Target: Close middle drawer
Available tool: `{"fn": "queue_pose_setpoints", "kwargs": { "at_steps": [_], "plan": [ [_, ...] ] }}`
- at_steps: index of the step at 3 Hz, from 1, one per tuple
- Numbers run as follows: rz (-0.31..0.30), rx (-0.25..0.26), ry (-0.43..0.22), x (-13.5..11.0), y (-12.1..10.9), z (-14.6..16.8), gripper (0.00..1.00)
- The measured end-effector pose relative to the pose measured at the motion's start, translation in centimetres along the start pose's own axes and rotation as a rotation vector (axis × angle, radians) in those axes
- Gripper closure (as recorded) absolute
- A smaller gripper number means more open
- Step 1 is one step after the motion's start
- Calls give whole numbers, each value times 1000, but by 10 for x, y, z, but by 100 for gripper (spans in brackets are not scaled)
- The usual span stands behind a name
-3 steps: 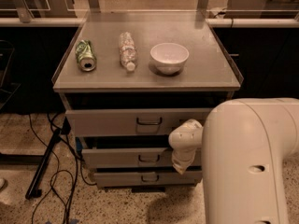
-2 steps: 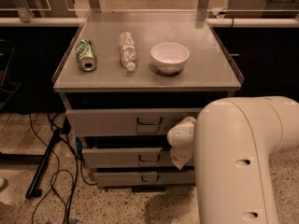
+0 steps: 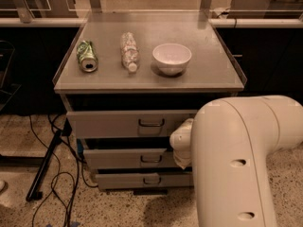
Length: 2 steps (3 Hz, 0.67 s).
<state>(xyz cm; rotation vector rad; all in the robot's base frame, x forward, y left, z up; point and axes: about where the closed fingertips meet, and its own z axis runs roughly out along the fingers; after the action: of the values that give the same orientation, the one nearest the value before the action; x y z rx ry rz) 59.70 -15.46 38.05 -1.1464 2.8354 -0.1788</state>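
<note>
The middle drawer [image 3: 124, 158] is the second grey front of the cabinet, with a small dark loop handle [image 3: 151, 159] at its centre. It stands out slightly, with a dark gap above it. My big white arm [image 3: 246, 160] fills the lower right and covers the right ends of the drawers. A rounded white wrist part [image 3: 182, 143] sits against the middle drawer's front, right of the handle. My gripper is visible just below the wrist part.
On the cabinet top [image 3: 208, 77] lie a green can [image 3: 87, 56] and a plastic bottle [image 3: 129, 51], beside a white bowl [image 3: 172, 58]. The upper drawer [image 3: 118, 123] and lower drawer [image 3: 128, 180] flank the middle one. Black cables and a pole [image 3: 45, 167] lie on the floor at left.
My arm has swung left and fills more of the lower right. The wrist part stays at the middle drawer's front. The drawers look unchanged.
</note>
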Motion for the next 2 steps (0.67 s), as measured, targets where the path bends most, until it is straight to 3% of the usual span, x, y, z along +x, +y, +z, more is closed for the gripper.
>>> {"fn": "queue_pose_setpoints", "kwargs": {
  "at_steps": [1, 2],
  "plan": [
    [0, 0, 0, 0, 0, 0, 100],
    [-2, -39, 9, 24, 5, -8, 100]
  ]
}}
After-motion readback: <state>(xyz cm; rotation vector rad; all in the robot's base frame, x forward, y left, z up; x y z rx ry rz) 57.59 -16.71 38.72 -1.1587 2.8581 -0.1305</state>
